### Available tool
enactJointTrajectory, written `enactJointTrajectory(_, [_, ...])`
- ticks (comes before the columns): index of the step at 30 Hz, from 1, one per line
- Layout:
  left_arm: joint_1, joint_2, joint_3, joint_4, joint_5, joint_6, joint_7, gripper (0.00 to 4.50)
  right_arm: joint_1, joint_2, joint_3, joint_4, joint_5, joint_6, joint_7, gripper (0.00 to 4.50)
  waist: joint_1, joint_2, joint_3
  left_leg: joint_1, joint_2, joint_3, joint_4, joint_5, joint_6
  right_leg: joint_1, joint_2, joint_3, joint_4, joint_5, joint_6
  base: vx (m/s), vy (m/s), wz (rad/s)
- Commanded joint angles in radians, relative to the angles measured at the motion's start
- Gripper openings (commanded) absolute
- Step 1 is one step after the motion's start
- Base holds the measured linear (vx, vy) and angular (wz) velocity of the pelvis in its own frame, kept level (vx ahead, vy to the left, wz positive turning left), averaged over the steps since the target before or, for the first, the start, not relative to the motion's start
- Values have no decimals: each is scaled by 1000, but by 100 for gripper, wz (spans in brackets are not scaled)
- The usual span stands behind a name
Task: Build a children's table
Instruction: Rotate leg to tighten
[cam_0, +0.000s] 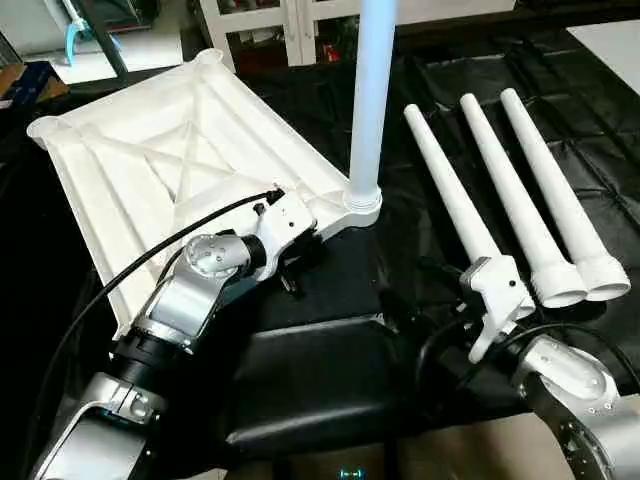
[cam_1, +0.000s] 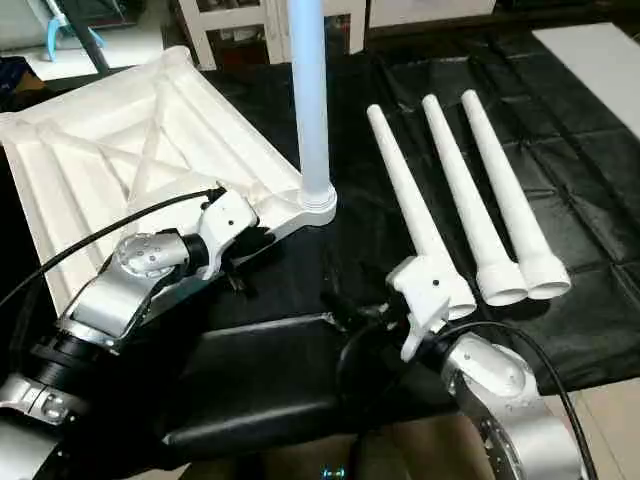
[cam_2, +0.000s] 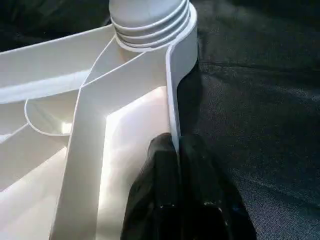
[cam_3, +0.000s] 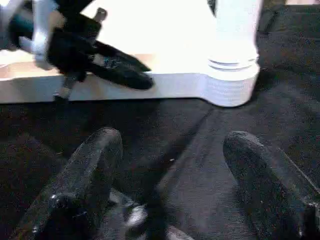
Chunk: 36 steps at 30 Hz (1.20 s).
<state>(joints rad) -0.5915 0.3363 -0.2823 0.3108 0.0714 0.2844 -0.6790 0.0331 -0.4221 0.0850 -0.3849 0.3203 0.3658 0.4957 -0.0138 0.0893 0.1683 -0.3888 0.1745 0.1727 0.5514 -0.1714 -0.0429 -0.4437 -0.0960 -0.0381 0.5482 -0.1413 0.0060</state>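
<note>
My left claw (cam_2: 177, 150) is clenched on the thin side wall of the white plastic rectangular table top (cam_0: 190, 150), which lies ribbed underside up on the black-covered worktop (cam_0: 330, 290). Just beyond that claw, at the corner socket, one long white tapered tube leg (cam_0: 368, 100) stands upright. My right claw (cam_3: 170, 170) hangs released, fingers (cam_3: 92, 165) wide apart over bare black cloth. Just beside it and stretching away lie three more white tapered legs (cam_0: 525, 200), side by side.
</note>
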Motion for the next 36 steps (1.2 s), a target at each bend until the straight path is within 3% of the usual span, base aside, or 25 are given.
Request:
enactJointTrajectory(1, [41,39,-26,47,34,-1,-27,0,-19,9,-23,-25,-12,13,-23,363,10,-7,-53,8,30,-12,-74,-330,32,51,-31,23,-67,-345,-170,0,0,0])
enactJointTrajectory(3, [47,41,-32,39,27,-18,-49,0,-31,15,-29,-23,-11,15,-35,363,9,-6,-57,5,30,-12,-72,-308,36,56,-32,23,-61,-315,-181,0,0,0])
enactJointTrajectory(4, [75,53,-56,-12,-8,-58,-135,0,-75,27,-36,-3,-4,-1,-40,363,11,-7,-62,11,31,-10,-70,-296,39,56,-33,24,-60,-294,-192,0,0,0])
enactJointTrajectory(5, [76,54,-56,-14,-10,-59,-138,0,-77,27,-36,-2,-4,-1,-40,363,9,-6,-64,6,31,-12,-69,-281,41,60,-34,25,-54,-271,-201,0,0,0])
enactJointTrajectory(6, [100,67,-81,-58,-28,-69,-197,0,-130,36,-35,23,-6,-10,-41,363,10,-3,-64,8,31,-10,-68,-260,47,60,-33,23,-52,-244,-210,0,0,0])
enactJointTrajectory(7, [100,67,-81,-58,-28,-69,-197,0,-130,36,-35,23,-6,-10,-41,363,11,-1,-69,17,32,-6,-62,-234,56,55,-31,25,-48,-201,-226,0,0,0])
enactJointTrajectory(8, [110,72,-93,-70,-27,-69,-209,0,-168,37,-35,53,-19,-18,-47,363,12,-3,-72,16,32,-4,-60,-212,63,59,-30,26,-45,-174,-233,0,0,0])
enactJointTrajectory(10, [121,74,-106,-76,-19,-72,-209,0,-255,37,-40,146,-57,-51,-60,363,23,3,-80,23,31,1,-50,-135,81,58,-27,25,-31,-91,-264,0,0,0])
enactJointTrajectory(14, [131,72,-108,-87,-20,-73,-220,0,-324,38,-41,228,-52,-80,-16,363,39,1,-89,15,29,1,-39,-45,113,71,-30,25,-11,21,-291,0,0,0])
enactJointTrajectory(16, [139,74,-108,-97,-20,-75,-226,0,-372,28,-32,294,-65,-103,19,363,39,-10,-90,15,29,2,-37,-57,127,74,-31,24,-13,-7,-293,0,0,0])
enactJointTrajectory(18, [143,77,-107,-102,-19,-74,-229,0,-396,27,-35,331,-68,-120,25,363,38,-5,-86,14,30,1,-38,-80,126,74,-34,24,-16,-63,-288,0,0,0])
enactJointTrajectory(20, [148,81,-107,-108,-20,-73,-229,0,-417,29,-42,360,-71,-131,20,363,36,-14,-86,12,30,1,-38,-99,118,75,-35,25,-18,-107,-283,0,0,0])
enactJointTrajectory(26, [154,88,-95,-105,-12,-71,-210,0,-430,39,-63,393,-73,-146,16,363,31,-13,-82,13,30,1,-39,-149,94,68,-33,27,-25,-208,-254,0,0,0])
enactJointTrajectory(30, [138,82,-76,-57,5,-89,-178,0,-379,29,-41,311,-35,-139,84,363,30,-12,-84,12,29,1,-38,-147,95,68,-30,27,-24,-200,-249,0,0,0])
enactJointTrajectory(31, [127,80,-71,-35,12,-91,-165,0,-354,25,-29,274,-24,-131,97,363,31,-17,-83,11,29,1,-37,-139,99,70,-30,28,-25,-189,-248,0,0,0])
enactJointTrajectory(33, [95,76,-61,19,31,-89,-129,0,-296,19,-9,197,-1,-109,110,363,41,-12,-86,19,31,3,-35,-124,110,65,-28,29,-22,-164,-248,0,0,0])
enactJointTrajectory(34, [95,76,-61,19,31,-89,-129,0,-296,19,-9,197,-1,-109,110,363,40,-14,-84,12,30,2,-36,-124,112,68,-28,28,-22,-167,-248,0,0,0])
enactJointTrajectory(36, [49,67,-50,78,58,-57,-68,0,-233,23,-1,140,-5,-96,90,363,43,-15,-77,14,29,2,-41,-184,89,64,-28,28,-34,-261,-226,0,0,0])
